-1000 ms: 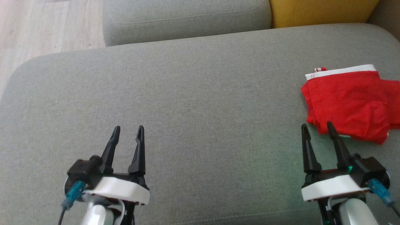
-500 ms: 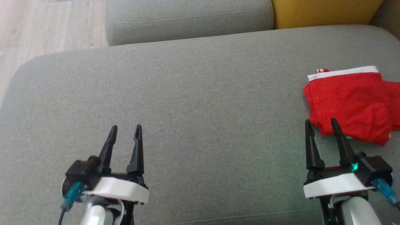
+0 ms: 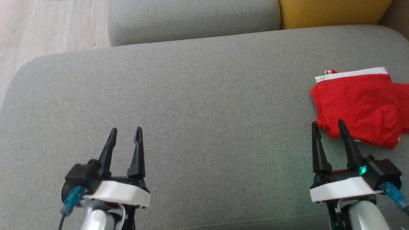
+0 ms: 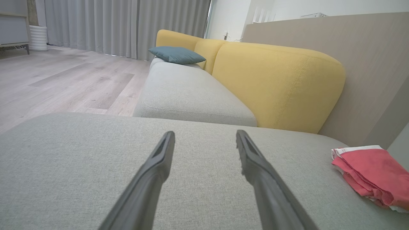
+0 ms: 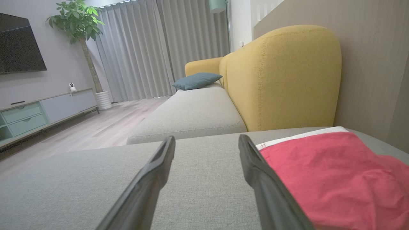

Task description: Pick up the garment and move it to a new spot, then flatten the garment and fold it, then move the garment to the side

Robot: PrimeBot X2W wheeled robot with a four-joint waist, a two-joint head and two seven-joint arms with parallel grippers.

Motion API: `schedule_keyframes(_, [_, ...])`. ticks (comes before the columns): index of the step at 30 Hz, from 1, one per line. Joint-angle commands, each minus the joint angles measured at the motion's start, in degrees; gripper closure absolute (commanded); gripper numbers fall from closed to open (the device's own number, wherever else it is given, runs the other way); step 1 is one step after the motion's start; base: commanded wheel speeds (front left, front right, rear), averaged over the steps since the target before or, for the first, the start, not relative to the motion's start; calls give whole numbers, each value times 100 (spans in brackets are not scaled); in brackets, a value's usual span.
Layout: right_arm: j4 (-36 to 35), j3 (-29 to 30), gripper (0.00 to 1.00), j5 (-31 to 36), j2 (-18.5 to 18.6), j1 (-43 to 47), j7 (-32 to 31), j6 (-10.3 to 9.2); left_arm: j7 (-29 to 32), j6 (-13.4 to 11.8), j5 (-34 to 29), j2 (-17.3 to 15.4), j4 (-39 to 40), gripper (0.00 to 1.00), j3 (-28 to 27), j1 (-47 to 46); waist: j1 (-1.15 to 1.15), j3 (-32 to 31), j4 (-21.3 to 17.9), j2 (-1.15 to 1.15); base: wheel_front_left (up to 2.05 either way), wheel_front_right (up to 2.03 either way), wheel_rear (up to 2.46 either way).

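Above sofa (image 3: 207, 95) — both claws (image 3: 126, 129) (image 3: 328, 122) agape, empty

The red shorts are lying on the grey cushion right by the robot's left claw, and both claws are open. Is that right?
Not quite. The red shorts lie on the grey cushion right by the robot's right claw, not its left claw, which is far over on the other side. Both claws are open, as you said. The head view shows it.
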State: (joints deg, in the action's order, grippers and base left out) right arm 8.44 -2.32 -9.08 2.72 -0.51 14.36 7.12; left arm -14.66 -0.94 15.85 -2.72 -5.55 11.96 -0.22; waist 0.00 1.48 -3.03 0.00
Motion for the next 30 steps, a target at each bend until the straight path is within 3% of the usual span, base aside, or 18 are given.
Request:
schedule_keyframes(1, [-214, -150, 0, -35, 16, -119, 63, 36, -34, 23, -72, -16, 208, 0, -246, -145, 0, 2, 0, 0, 0, 0, 0])
schedule_keyframes(11, [-158, -201, 0, 12, 16, -121, 63, 36, -34, 50, 66, -16, 214, 0, -305, -107, 0, 12, -7, 0, 0, 0, 0])
schedule_keyframes(12, [8, -71, 100, 8, 0, 0, 0, 0, 0, 41, 39, 1, 1, 100, -91, 8, 0, 12, -8, 0, 0, 0, 0])
schedule_keyframes(16, [343, -89, 100, -4, -3, 79, -14, -2, 5, 44, 65, 4, -342, 100, -91, 118, 0, 12, -10, 0, 0, 0, 0])
schedule_keyframes(30, [359, -57, 100, -1002, 56, 13, -184, 2, 188, 129, 969, -46, -393, 100, -222, 45, 0, -4, 25, 0, 0, 0, 0])
